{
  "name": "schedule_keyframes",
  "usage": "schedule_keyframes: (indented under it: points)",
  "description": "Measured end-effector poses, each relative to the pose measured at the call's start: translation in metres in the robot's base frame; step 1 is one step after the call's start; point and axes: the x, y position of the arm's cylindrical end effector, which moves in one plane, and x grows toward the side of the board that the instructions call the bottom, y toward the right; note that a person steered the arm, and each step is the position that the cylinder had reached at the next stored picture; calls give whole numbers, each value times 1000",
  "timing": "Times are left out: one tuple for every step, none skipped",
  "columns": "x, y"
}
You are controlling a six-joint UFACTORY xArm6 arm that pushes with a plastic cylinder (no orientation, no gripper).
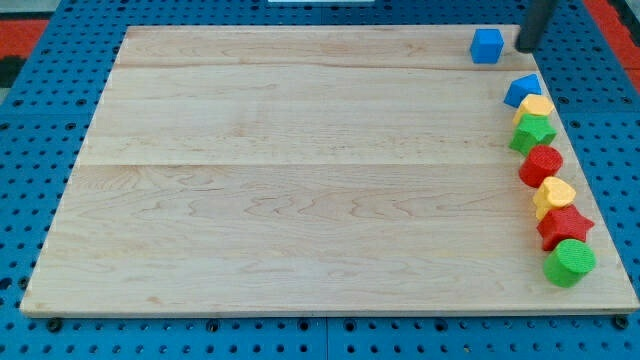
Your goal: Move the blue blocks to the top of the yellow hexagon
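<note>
A blue cube (487, 46) sits near the view's top right of the wooden board (300, 170). A second blue block (522, 90), wedge-like, lies below it at the top of a column of blocks along the right edge. It touches a yellow hexagon (537, 107) just beneath it. My tip (526, 46) stands just right of the blue cube, a small gap apart, above the blue wedge.
Down the right edge below the yellow hexagon lie a green star (532, 133), a red block (541, 165), a second yellow block (554, 195), a red star (564, 227) and a green cylinder (570, 263). Blue pegboard surrounds the board.
</note>
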Motion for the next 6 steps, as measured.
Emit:
schedule_keyframes:
  points:
    - [-34, -20]
    - [-35, -59]
    - [13, -27]
    - [25, -14]
    - [-1, -20]
    - [7, -50]
